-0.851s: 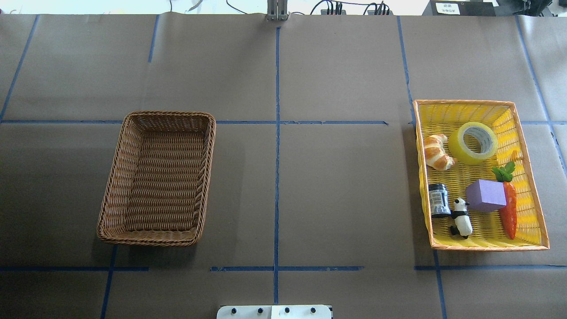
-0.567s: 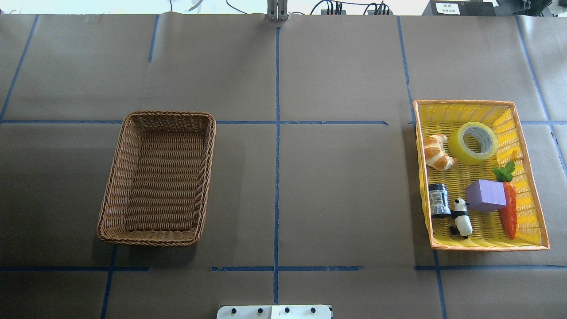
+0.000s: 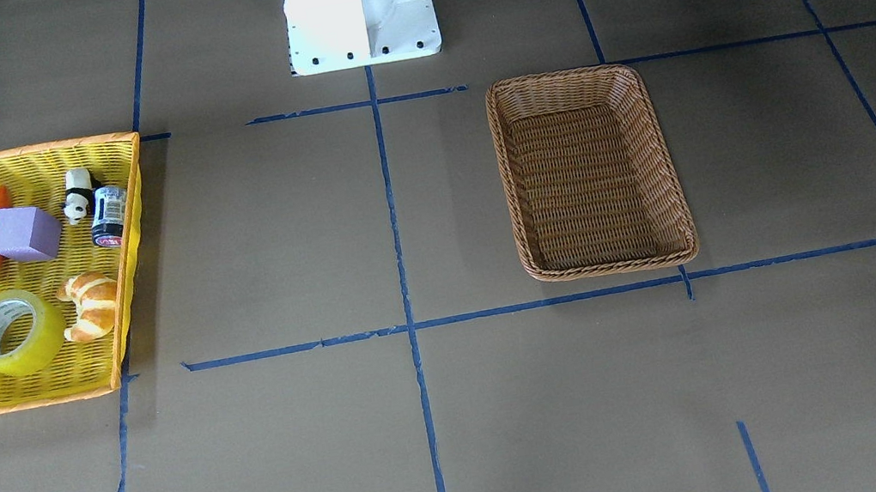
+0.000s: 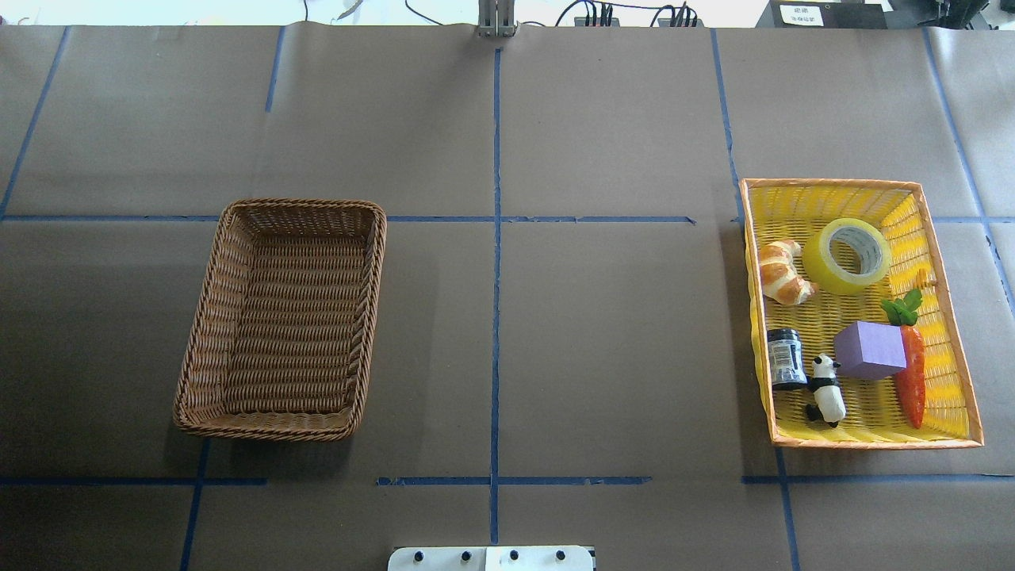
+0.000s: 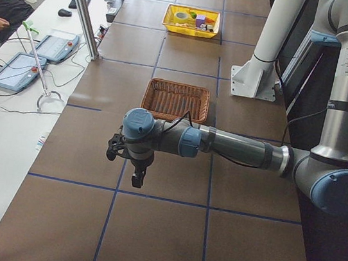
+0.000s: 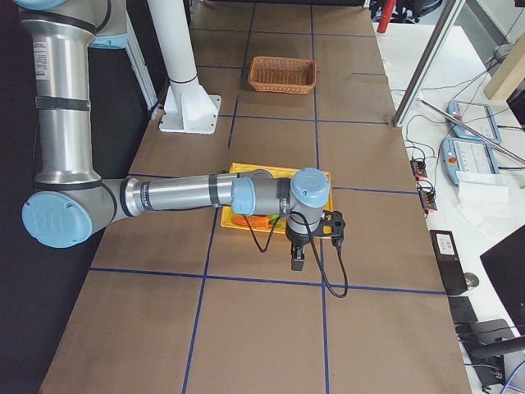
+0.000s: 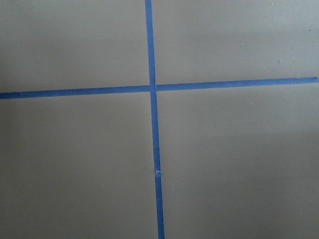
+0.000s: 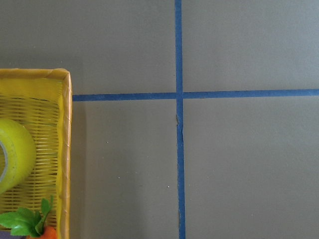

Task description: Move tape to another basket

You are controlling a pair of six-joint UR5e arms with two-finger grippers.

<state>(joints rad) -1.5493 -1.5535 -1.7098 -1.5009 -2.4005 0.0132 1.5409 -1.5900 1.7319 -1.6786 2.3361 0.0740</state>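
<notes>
Overhead exterior view first, and we spot the wide roll of translucent yellow-green packing tape (image 4: 847, 255) lying flat with its white-grey core opening up. It is inside the bright yellow plastic-weave basket with the orange rim (image 4: 833, 183), out at 3 o'clock on the brown paper-covered table (image 4: 610, 349). The tape sits toward that basket's 12 o'clock end. Just beside it at 9 o'clock we have the glazed toy croissant (image 4: 783, 273).

Down toward 6 o'clock come the purple foam cube (image 4: 870, 350), the orange toy carrot with green leaves (image 4: 912, 373), the small black-and-white panda figure (image 4: 826, 390) and the little dark jar (image 4: 786, 358). Across at 9 o'clock on the table stands the brown woven wicker basket with the braided rim (image 4: 301, 204), well apart from the tape.

In the exterior left view we pick up the left arm (image 5: 236, 149) stretched out over the table on the near side of the wicker basket. The left jaws point down near the blue grid lines (image 7: 152, 124), and we cannot tell whether they are released or clenched.

In the exterior right view the right arm (image 6: 180, 195) reaches over the yellow basket. The right jaws hang just past its near edge, and again we cannot tell how they stand. In the right wrist-mounted view the tape's curve peeks in at 9 o'clock.
</notes>
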